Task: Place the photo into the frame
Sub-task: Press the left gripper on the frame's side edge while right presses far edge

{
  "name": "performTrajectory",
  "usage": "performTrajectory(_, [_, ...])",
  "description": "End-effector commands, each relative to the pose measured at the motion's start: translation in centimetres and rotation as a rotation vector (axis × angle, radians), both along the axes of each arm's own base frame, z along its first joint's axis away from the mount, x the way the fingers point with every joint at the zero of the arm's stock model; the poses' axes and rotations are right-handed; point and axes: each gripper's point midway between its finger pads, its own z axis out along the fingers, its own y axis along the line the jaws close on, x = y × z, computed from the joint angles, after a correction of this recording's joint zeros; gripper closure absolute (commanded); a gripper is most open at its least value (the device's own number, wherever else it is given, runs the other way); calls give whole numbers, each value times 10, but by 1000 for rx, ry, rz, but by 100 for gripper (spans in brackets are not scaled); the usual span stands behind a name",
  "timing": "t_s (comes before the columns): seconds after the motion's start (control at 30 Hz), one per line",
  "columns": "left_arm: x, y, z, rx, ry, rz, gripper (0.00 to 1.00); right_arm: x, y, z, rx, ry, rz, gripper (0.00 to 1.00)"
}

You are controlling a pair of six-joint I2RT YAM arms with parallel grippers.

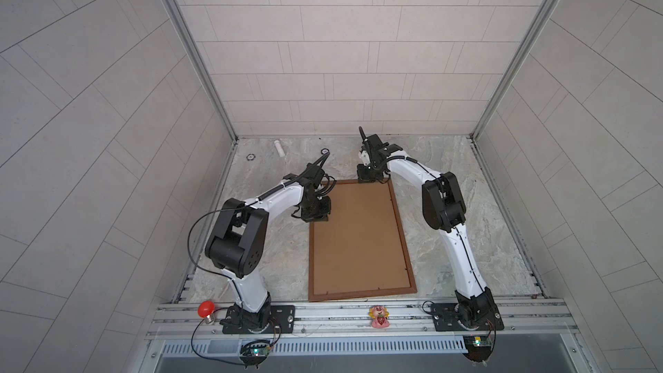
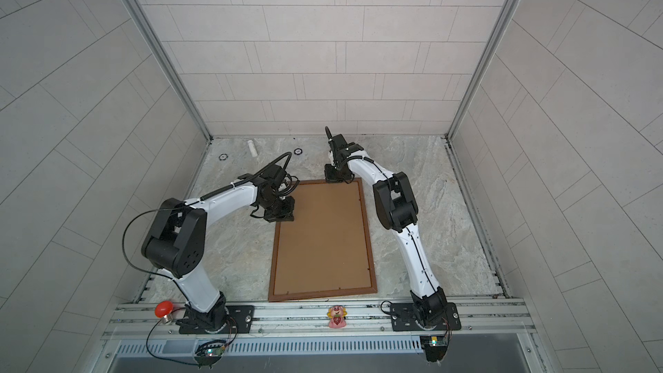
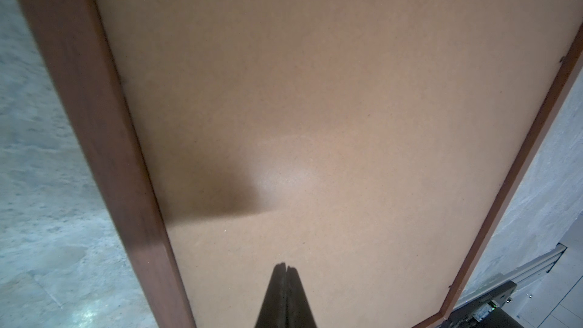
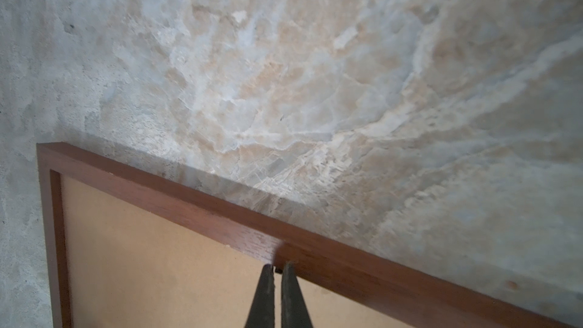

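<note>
**A:** Where does everything sit?

**B:** The frame lies flat and face down on the table, with the backing board filling it. The photo isn't visible in any view. It may be under the board, but I can't tell.

**A:** And the grippers?

**B:** Both are clenched and hold nothing. The left gripper has its tips together over the board, with the frame's long side rail just off to one side. The right gripper points down at the inner edge of the frame's far rail, and bare table lies beyond that. A small dark speck shows between its tips, maybe a retaining tab, but it's too small to be sure.

**A:** How would the frame handle?

**B:** I'd judge it light and stiff. The rails are thin, though, so it could twist if lifted by one corner. The rail is the only place a jaw could close across. I can't see whether there's glass in the front, so I'd treat it as fragile.

**A:** And the board?

**B:** It looks thin, smooth and slippery, and it sits flush inside the rails with no edge to pinch. It would have to be levered up at the rim beside the right tips. A paper photo would be floppy and crease easily, so it's best taken by an edge.
</note>
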Motion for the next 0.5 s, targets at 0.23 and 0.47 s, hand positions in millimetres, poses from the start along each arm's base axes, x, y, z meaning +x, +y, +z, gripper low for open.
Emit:
performTrajectory(0.23, [-4, -2, 2, -13, 3, 2, 100, -13, -8, -20, -65, 51, 7, 100])
performTrajectory(0.47, [-4, -1, -1, -9, 4, 3, 100, -14, -7, -20, -71, 48, 21, 100])
